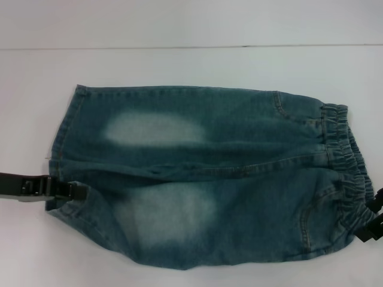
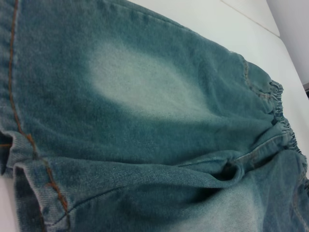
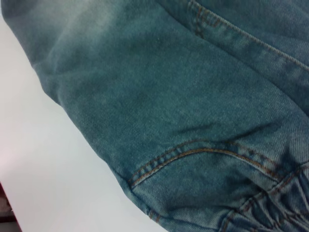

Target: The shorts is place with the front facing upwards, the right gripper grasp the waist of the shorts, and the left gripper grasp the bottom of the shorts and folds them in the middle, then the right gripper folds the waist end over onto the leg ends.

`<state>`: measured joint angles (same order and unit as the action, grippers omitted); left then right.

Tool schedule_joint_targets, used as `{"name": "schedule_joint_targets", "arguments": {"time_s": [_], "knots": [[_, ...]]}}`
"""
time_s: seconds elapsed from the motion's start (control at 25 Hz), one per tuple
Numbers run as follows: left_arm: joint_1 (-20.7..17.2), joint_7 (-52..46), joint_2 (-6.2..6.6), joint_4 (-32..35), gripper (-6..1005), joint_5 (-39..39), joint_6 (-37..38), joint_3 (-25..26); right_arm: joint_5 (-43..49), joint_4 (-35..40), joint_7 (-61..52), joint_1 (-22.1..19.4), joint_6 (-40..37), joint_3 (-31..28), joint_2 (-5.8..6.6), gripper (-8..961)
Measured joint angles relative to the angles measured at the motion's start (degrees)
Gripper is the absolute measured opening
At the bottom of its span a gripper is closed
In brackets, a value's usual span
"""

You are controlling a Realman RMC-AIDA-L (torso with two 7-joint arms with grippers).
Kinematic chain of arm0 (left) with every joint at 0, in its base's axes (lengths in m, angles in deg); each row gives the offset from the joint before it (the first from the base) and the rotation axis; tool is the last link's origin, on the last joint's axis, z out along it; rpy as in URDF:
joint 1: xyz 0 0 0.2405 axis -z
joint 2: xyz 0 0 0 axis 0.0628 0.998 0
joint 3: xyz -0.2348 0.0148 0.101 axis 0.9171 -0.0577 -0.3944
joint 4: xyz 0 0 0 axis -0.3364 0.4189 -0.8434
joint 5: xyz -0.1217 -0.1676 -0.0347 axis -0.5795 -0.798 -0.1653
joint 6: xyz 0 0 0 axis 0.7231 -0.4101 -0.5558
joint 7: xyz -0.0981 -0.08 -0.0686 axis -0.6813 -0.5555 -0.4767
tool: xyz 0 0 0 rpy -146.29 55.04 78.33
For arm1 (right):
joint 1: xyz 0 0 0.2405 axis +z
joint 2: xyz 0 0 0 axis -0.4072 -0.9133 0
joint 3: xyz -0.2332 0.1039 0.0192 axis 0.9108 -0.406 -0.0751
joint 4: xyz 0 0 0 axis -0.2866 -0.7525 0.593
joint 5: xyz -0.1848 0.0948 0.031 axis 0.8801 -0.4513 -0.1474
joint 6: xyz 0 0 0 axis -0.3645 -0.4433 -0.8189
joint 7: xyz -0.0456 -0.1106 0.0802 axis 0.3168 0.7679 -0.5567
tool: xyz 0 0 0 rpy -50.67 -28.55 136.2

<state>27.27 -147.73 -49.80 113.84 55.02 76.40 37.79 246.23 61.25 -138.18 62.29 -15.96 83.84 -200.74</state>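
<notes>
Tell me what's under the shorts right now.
The shorts lie flat on the white table, which shows all around them. Whatever lies beneath the denim is covered. The left claw meets the leg hem; the right claw is at the waistband.

shorts [image 1: 209, 173] cover mid table [image 1: 179, 66] | bare surface far side and near-left
</notes>
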Motion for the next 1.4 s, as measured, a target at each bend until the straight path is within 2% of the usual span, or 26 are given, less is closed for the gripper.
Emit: {"name": "schedule_joint_targets", "arguments": {"time_s": [0.04,0.28,0.84,1.04,1.2,1.4], "knots": [[0.0,0.0,-0.01,0.0,6,0.0,0.0,0.0,-0.1,0.1,0.4,-0.1,0.0,0.0,-0.07,865],[0.0,0.0,-0.06,0.0,6,0.0,0.0,0.0,-0.2,0.4,0.8,-0.3,0.3,-0.1,-0.25,694],[0.2,0.0,-0.15,-0.1,7,0.0,0.0,0.0,-0.1,0.5,0.7,-0.4,1.0,-0.1,-0.23,222],[0.3,0.0,-0.11,-0.1,7,-0.6,0.2,0.0,-0.1,0.5,0.8,-0.5,1.3,-0.8,-0.23,26],[0.2,0.0,0.13,-0.1,7,-2.6,0.8,0.0,-0.2,0.5,2.1,-1.1,1.4,-3.5,-0.11,25],[0.0,-0.3,0.77,-0.1,7,-3.7,1.6,0.4,-4.0,1.1,5.4,-3.7,1.8,-10.9,-0.23,25]]}}
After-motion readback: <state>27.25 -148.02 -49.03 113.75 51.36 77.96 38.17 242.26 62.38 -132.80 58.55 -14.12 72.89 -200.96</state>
